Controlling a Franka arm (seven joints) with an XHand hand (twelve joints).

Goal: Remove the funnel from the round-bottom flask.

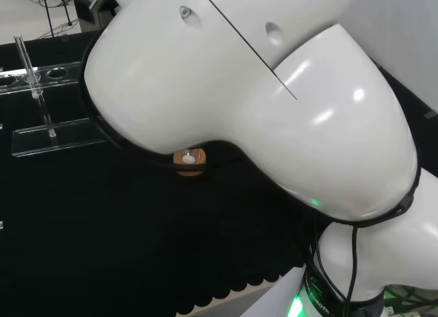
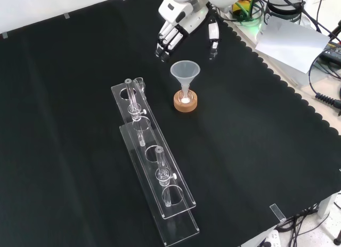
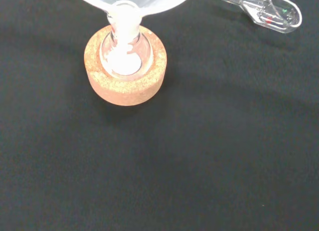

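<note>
Funnel (image 2: 185, 72): seated upright in round-bottom flask (image 2: 185, 99) on cork ring (image 2: 185, 103). Bare black cloth (image 2: 256, 151) surrounds the ring; clear rack (image 2: 154, 167) stands near, front view's left. Hand (image 2: 178, 24): above funnel, apart, fingers extended, spread, holding nothing.

Clear tube rack (image 2: 154, 172) on black cloth (image 2: 64, 124)
</note>
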